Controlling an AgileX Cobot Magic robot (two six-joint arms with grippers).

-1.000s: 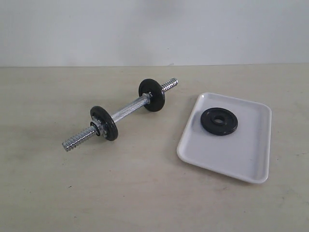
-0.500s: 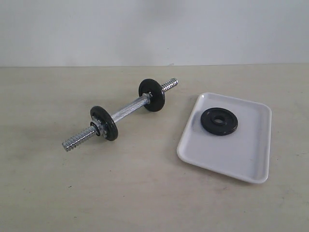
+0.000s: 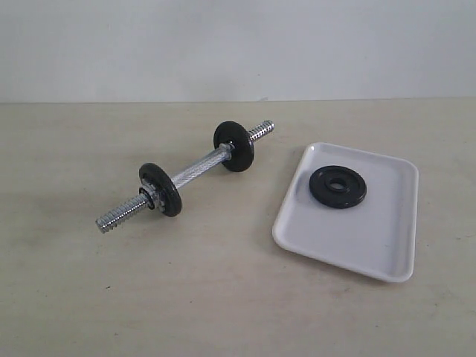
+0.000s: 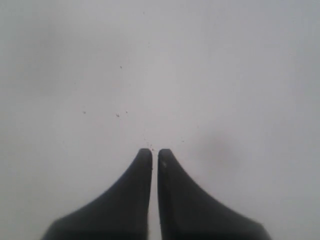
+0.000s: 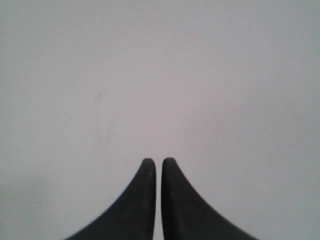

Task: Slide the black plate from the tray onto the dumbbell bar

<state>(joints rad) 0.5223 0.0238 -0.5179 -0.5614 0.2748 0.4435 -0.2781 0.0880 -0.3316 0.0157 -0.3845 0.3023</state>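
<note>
Task status: not started, judged from the present layout. The small round matte black plate (image 3: 338,187) with a centre hole lies flat in the shallow glossy white rectangular tray (image 3: 372,242), in the half of the tray nearer the counter's far edge. It is clear of the tray's rim. The tray sits on the pale wood-grain counter (image 3: 223,297), toward the right-hand edge as the exterior view shows it.

The thin chrome dumbbell bar (image 3: 197,169) lies diagonally near the centre of the counter, well apart from the tray. Its threaded end nearer the tray points toward the far edge.

Gripper state:
- Left gripper (image 4: 151,152): fingers closed, tips almost touching, nothing between them.
- Right gripper (image 5: 155,161): fingers closed, tips almost touching, nothing between them.
- Each wrist view shows only a plain pale surface beyond the fingers. Neither gripper appears in the exterior view.

Remaining steps, as a judgement: open a gripper, pick the plate from the tray, align its hole with a threaded end, and slide it on.

Count:
- Black plates: three. One in the tray, one near-end disc (image 3: 160,190) and one far-end disc (image 3: 233,146) mounted upright on the bar.
- Trays: one.
- Bars: one.
- Grippers: two.
</note>
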